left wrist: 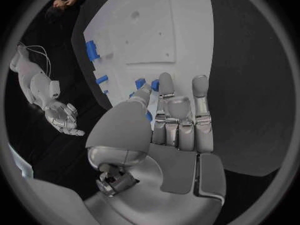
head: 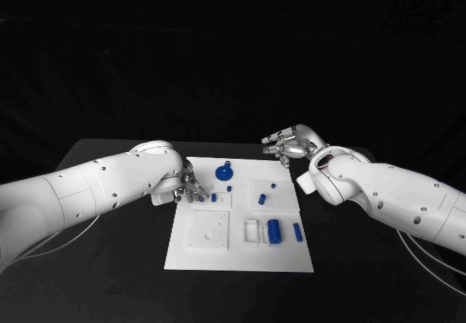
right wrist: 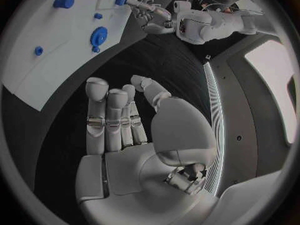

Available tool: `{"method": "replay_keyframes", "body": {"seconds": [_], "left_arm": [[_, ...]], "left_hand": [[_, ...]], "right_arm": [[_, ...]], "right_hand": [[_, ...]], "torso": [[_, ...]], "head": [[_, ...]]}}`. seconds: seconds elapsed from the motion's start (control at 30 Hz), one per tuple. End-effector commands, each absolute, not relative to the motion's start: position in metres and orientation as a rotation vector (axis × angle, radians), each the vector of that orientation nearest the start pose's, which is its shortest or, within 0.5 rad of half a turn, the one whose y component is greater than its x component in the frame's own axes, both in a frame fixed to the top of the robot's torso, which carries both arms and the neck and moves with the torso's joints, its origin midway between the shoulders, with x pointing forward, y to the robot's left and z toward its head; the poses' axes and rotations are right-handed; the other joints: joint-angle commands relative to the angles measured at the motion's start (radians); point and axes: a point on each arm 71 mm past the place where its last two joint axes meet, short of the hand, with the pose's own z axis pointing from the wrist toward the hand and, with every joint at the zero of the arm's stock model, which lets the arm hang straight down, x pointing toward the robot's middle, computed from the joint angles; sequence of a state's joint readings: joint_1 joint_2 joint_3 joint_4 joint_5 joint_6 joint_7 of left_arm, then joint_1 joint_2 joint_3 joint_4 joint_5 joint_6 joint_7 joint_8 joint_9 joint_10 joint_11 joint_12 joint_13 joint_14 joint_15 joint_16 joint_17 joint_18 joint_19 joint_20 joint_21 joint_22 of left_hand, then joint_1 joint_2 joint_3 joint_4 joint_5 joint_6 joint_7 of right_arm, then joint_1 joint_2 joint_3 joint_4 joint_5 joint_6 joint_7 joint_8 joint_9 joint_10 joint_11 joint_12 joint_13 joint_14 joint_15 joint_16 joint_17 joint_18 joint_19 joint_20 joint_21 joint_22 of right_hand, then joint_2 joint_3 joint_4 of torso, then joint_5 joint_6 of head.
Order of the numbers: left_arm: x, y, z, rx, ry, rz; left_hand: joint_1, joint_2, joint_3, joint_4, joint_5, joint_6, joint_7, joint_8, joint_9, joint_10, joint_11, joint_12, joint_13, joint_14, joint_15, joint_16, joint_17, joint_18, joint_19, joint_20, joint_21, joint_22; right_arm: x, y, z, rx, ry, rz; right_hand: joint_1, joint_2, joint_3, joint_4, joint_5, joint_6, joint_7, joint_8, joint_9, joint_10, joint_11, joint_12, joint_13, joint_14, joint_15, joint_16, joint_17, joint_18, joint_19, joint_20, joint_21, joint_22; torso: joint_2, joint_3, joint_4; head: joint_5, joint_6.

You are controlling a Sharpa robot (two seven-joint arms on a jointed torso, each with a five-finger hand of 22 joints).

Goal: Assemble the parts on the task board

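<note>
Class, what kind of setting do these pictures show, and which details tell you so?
Probably a robotics lab test bench: a black table against a dark backdrop, a white task board carrying small blue parts, and two white arms with silver hands.

White arms — silver hands, thin cables

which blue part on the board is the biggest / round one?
The round disc-shaped blue part near the far edge of the task board, ahead of the left hand. The other blue parts are small pegs or short cylinders; this one is wide and flat.
</note>
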State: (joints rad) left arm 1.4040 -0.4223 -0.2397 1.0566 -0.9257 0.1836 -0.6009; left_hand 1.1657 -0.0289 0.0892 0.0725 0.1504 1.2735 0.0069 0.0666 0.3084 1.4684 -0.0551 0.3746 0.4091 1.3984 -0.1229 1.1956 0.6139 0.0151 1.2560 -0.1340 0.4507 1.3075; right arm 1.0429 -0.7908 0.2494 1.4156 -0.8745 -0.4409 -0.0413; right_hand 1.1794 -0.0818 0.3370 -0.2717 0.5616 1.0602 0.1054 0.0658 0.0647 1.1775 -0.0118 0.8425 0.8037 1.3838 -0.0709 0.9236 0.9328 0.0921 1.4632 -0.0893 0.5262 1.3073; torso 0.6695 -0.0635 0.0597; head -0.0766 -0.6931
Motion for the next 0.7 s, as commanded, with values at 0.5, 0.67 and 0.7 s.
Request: {"method": "replay_keyframes", "body": {"seconds": [0.5, 0.67, 0.7], "left_arm": [[0.5571, 0.1438, -0.2044, -0.155, 2.346, -0.191], [0.5575, 0.1446, -0.2042, -0.159, 2.34, -0.188], [0.5577, 0.1448, -0.2041, -0.161, 2.339, -0.187]], "left_hand": [[-0.02, -0.084, 0.008, 0.094, -0.086, -0.001, 0.01, 0.0, 0.018, 0.045, 0.009, -0.007, 0.01, -0.007, 0.004, -0.004, -0.003, 0.0, 0.0, 0.0, -0.01, 0.02], [-0.007, -0.048, 0.004, 0.06, -0.068, -0.003, 0.008, -0.001, 0.018, 0.045, 0.008, -0.007, 0.012, -0.007, 0.003, -0.005, -0.005, 0.0, 0.0, -0.001, -0.01, 0.02], [-0.007, -0.04, -0.001, 0.052, -0.067, -0.003, 0.008, -0.001, 0.017, 0.044, 0.008, -0.008, 0.011, -0.007, 0.003, -0.005, -0.005, -0.001, 0.001, -0.001, -0.01, 0.02]], "right_arm": [[0.5178, -0.2283, -0.1692, 0.63, 1.524, 0.961], [0.5177, -0.2282, -0.1694, 0.63, 1.525, 0.962], [0.5177, -0.2281, -0.1694, 0.63, 1.525, 0.962]], "right_hand": [[-0.002, -0.001, 0.005, -0.001, 0.002, 0.006, 0.001, -0.004, -0.001, 0.007, -0.002, -0.004, 0.001, 0.003, -0.007, -0.002, 0.0, 0.011, 0.027, -0.007, 0.006, 0.057], [-0.002, -0.001, 0.005, -0.001, 0.002, 0.006, 0.001, -0.004, -0.001, 0.007, -0.002, -0.004, 0.001, 0.003, -0.007, -0.002, 0.0, 0.011, 0.027, -0.007, 0.006, 0.057], [-0.002, -0.001, 0.005, -0.001, 0.002, 0.006, 0.001, -0.004, -0.001, 0.007, -0.002, -0.004, 0.001, 0.003, -0.007, -0.002, 0.0, 0.011, 0.027, -0.007, 0.006, 0.057]], "torso": [[0.0, 0.001, 0.0], [0.0, 0.001, -0.0001], [0.0, 0.001, -0.0004]], "head": [[0.002, -0.001], [0.002, 0.001], [0.002, 0.001]]}}
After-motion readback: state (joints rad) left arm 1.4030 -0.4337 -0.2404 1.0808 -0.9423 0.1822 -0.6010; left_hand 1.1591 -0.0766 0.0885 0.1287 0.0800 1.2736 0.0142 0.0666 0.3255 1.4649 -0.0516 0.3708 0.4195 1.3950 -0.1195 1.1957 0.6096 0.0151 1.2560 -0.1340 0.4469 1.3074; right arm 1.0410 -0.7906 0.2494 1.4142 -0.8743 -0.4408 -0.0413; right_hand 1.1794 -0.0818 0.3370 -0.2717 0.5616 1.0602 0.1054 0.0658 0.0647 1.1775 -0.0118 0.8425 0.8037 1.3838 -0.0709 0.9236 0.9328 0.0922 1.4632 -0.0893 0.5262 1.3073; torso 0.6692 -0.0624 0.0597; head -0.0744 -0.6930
